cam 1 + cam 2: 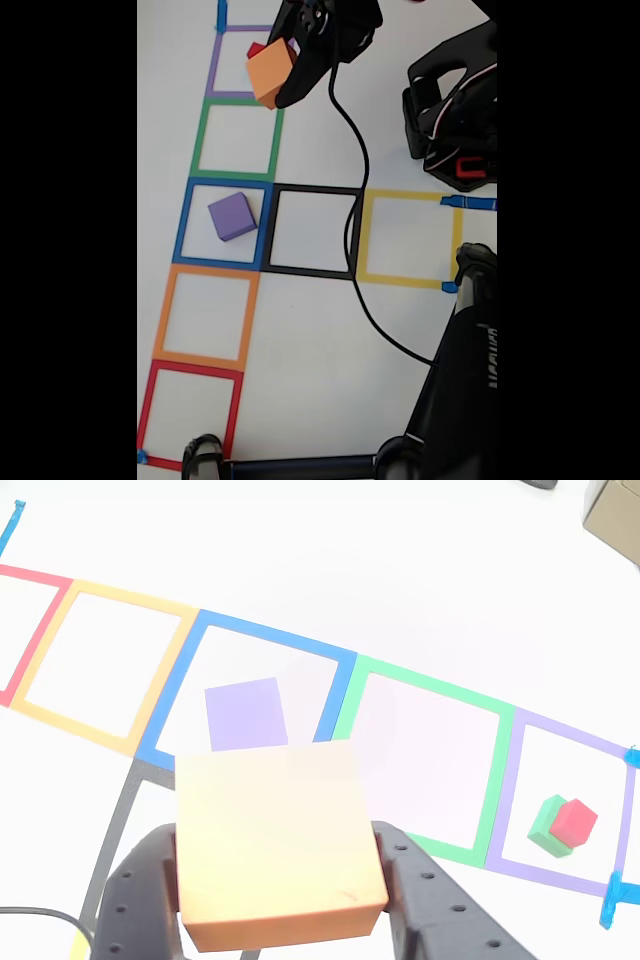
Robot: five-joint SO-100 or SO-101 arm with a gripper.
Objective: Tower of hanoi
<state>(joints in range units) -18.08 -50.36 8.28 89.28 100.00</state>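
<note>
I have the gripper (280, 880) clamped on the orange cube (272, 832), lifted above the mat. The purple cube (232, 216) sits in the blue square (183, 222); I judge I should centre above it, lower squarely, then release.

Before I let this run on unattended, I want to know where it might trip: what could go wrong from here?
1. The hand grips the orange cube only by its sides; it could slip or twist on the way.
2. In the other view the orange cube hides part of the purple cube, so stacking onto it could land off-centre.
3. The cable trails over the black square and might snag.
</note>
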